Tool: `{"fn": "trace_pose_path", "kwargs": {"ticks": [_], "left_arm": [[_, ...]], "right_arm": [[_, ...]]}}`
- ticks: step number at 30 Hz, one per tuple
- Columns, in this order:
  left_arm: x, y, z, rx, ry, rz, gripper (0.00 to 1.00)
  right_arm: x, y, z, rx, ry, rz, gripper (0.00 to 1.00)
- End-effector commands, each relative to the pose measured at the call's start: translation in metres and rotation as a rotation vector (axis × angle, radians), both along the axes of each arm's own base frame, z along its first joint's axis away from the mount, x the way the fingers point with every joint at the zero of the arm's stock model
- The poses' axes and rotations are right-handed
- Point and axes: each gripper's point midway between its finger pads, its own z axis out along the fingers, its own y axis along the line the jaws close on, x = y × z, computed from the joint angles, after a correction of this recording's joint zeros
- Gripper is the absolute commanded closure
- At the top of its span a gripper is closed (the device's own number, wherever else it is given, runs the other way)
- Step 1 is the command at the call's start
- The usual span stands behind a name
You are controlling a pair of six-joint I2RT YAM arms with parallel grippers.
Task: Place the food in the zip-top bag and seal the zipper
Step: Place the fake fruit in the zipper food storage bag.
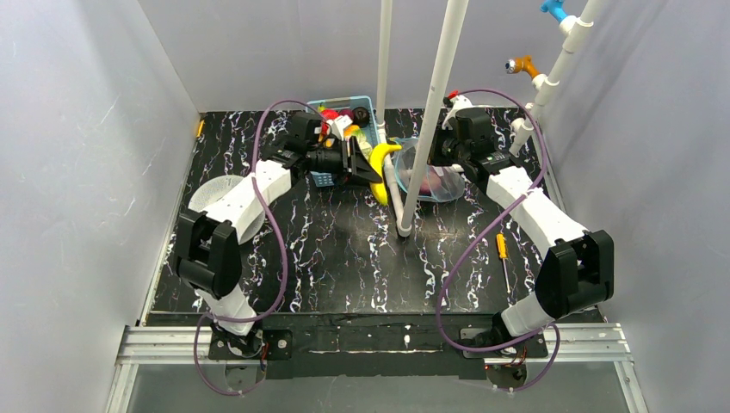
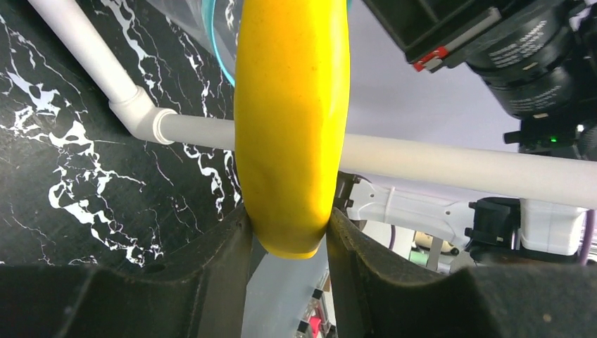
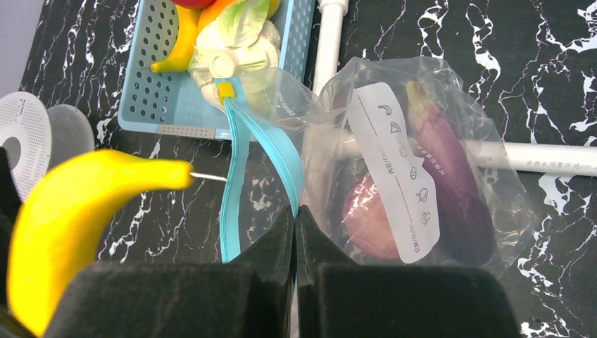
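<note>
On the black marbled table (image 1: 344, 249): two arms meet at the far side, by a light-blue basket (image 3: 151, 84).
Left gripper (image 2: 288, 236): clamped on one end of the yellow banana (image 2: 292, 120), which is held just beside the bag's mouth.
Right gripper (image 3: 296, 225): fingers squeezed together, pinching the zip-top bag (image 3: 394, 169) at its teal zipper (image 3: 236, 176).
Bag: hanging from the right gripper, with its mouth gaping open.
Inside: a purple eggplant (image 3: 450, 183) and a reddish round piece (image 3: 369, 218).
Basket: holds a cabbage (image 3: 232, 35).

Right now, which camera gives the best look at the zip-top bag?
The right wrist view: the zip-top bag is close up, its teal zipper and the eggplant inside plainly visible. The top view shows it small, partly behind a white pipe. The left wrist view catches only an edge beside the banana.
</note>
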Motion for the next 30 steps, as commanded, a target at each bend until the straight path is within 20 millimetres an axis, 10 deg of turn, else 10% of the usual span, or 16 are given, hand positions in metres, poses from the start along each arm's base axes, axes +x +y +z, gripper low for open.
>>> {"fn": "trace_pose_path", "kwargs": {"ticks": [1,20,30], "left_arm": [[-0.01,-0.013,-0.004,-0.001,0.049,-0.06,1.0],[0.095,-0.046,-0.004,-0.088,0.095,0.179,1.0],[0.099,-0.063,-0.016,-0.111,0.141,0.173,1.0]], "right_arm": [[0.003,0.006,0.024,0.038,-0.079,0.012,0.99],[-0.005,0.02,0.031,0.052,-0.127,0.097,0.99],[-0.004,0.022,0.029,0.053,-0.13,0.103,0.99]]}}
